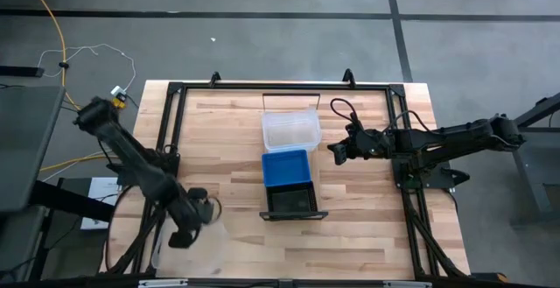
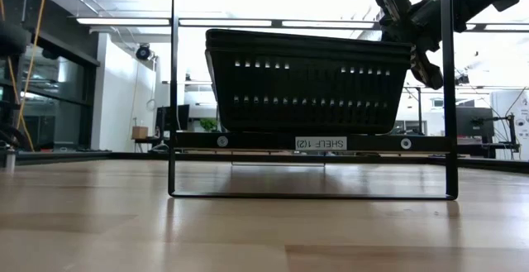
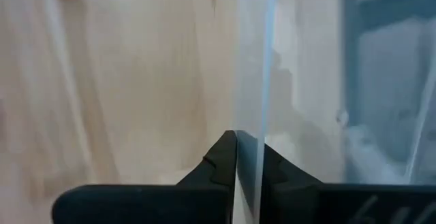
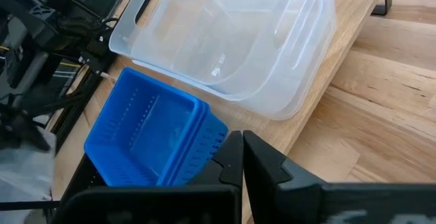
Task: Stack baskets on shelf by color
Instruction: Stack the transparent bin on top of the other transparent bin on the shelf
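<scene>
- My left gripper (image 1: 185, 234) has its jaws pinched on the clear basket (image 1: 188, 240) wall; that thin grip could slip.
- Right gripper (image 1: 337, 151), jaws closed and empty, hovers beside the shelf (image 1: 289, 101).

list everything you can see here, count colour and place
clear baskets: two; one on the shelf's far end, one at the table's near left corner, its wall clamped in the left gripper
blue basket: one visible, bright blue, mid-shelf between the clear and black ones; the right wrist view hints at nested layers
black basket: perforated, on the shelf's near end; stacked rims suggest more than one
shelf: one, light wood with a dark frame, white label, centre of table
table: one, planked wood
yellow cable: one, on the floor at far left
left gripper: shut on a clear basket wall
right gripper: shut, empty, right of the shelf
</scene>
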Motion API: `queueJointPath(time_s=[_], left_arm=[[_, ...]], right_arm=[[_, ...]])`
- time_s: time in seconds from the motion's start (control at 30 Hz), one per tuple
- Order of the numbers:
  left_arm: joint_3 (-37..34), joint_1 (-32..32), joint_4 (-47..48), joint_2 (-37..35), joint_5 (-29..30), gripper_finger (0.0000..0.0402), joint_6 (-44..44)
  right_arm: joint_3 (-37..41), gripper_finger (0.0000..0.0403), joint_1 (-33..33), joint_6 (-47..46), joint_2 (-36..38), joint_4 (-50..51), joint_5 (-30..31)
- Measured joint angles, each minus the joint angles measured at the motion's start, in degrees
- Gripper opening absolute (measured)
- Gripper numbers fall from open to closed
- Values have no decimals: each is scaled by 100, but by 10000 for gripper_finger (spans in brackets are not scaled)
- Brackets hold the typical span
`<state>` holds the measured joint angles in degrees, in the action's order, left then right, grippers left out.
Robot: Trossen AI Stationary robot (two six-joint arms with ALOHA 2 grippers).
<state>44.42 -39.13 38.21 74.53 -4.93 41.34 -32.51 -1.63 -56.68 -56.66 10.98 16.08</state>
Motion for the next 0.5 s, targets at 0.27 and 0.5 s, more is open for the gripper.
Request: queueJointPath(time_s=[0.27,0.5], left_arm=[[429,1157,605,-2113,619,0,-19],[1674,2991,748,-2310,1287,0,-1060]], right_arm=[[0,0,0,2,0,9,-50],[0,0,-4,323,254,-572,-276]])
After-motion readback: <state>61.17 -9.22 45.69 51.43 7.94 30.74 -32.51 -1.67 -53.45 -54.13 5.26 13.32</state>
